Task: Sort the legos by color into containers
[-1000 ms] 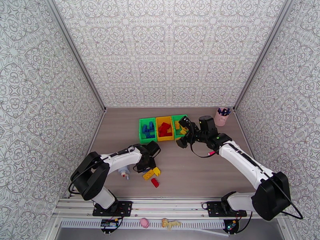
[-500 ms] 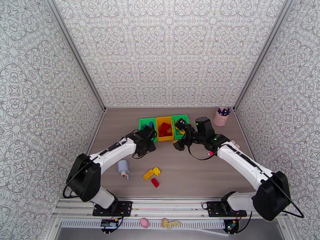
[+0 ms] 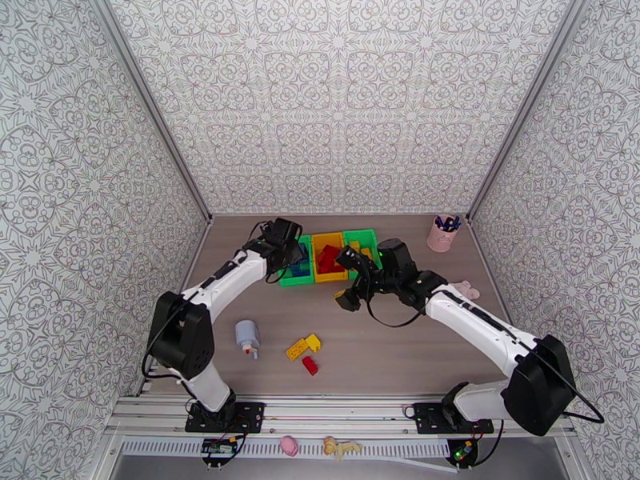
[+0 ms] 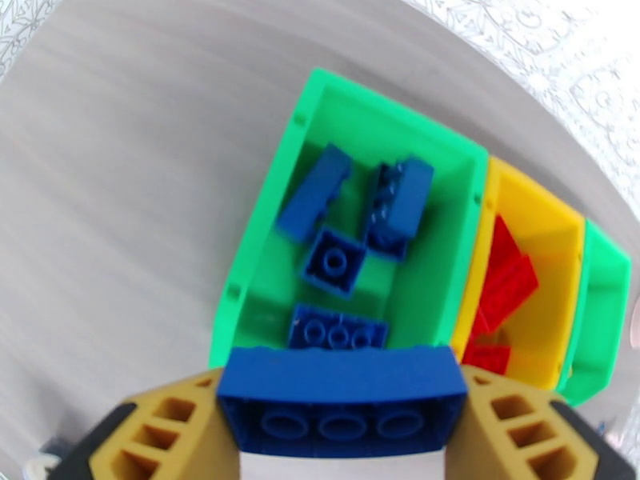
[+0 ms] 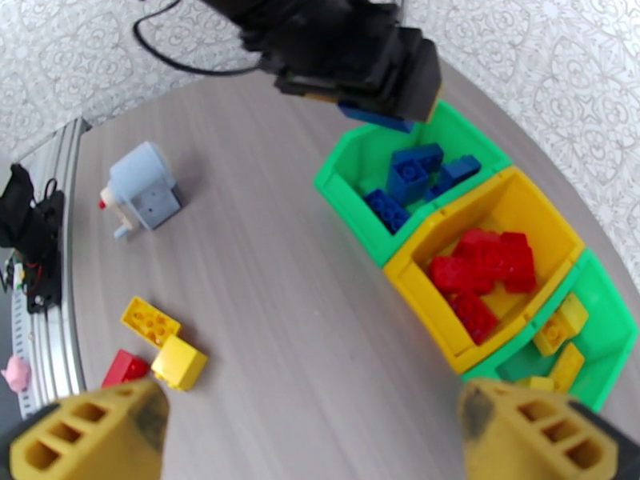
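Left gripper (image 4: 342, 430): jaws part-closed, clamping a blue studded brick (image 4: 342, 383) above the left green bin (image 4: 260, 234), a smooth-walled plastic bin holding blue bricks.
Right gripper (image 5: 316, 430): jaws fully spread, empty, over open woodgrain table (image 5: 304, 314). The yellow bin (image 5: 416, 286) lies ahead-right. A loose yellow brick (image 5: 150, 320) and a red brick (image 5: 124, 368) lie near the left finger.

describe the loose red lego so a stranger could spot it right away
On the wooden table, nearer than the row of bins, three loose bricks lie together. The red brick is the one closest to the arm bases; its two neighbours are yellow.
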`<state>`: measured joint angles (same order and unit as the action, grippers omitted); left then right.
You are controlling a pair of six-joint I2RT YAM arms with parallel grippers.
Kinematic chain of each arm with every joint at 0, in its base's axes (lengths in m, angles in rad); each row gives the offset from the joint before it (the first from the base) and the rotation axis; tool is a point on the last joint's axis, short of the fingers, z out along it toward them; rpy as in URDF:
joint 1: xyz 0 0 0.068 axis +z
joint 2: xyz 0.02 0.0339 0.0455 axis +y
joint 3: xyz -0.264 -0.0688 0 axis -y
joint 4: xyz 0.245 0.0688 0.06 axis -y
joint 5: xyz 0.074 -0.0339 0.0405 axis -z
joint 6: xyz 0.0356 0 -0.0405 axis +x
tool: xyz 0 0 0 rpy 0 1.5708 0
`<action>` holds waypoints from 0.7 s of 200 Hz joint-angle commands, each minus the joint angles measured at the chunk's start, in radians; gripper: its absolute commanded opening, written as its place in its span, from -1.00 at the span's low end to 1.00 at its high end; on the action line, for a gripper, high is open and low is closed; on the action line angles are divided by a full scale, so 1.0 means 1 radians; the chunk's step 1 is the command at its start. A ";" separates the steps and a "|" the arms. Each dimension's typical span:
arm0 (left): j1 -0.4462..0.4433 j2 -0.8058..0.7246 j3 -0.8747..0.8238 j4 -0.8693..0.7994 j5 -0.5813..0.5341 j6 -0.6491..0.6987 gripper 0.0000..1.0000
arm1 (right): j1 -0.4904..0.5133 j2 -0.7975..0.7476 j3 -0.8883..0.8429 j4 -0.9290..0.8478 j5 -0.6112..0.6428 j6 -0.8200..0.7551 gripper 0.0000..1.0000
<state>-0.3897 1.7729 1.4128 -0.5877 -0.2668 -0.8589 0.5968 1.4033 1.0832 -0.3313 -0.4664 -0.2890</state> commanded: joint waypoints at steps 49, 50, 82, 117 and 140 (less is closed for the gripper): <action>0.030 0.174 0.183 -0.019 0.025 0.026 0.30 | 0.021 0.016 0.038 -0.015 -0.008 -0.020 0.99; 0.030 0.174 0.185 -0.019 0.026 0.026 0.30 | 0.021 0.016 0.037 -0.015 -0.008 -0.020 0.99; 0.028 0.157 0.175 -0.026 0.028 0.028 0.52 | 0.027 0.006 0.036 -0.026 -0.002 -0.028 0.99; 0.030 0.083 0.122 -0.027 0.028 0.026 0.71 | 0.055 0.040 0.067 -0.080 0.002 -0.110 0.99; 0.038 0.005 0.065 -0.024 0.040 0.015 0.86 | 0.108 0.088 0.109 -0.176 0.018 -0.264 0.99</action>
<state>-0.3637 1.8900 1.5288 -0.5991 -0.2409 -0.8345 0.6552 1.4452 1.1324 -0.3920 -0.4641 -0.3874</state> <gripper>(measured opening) 0.904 0.994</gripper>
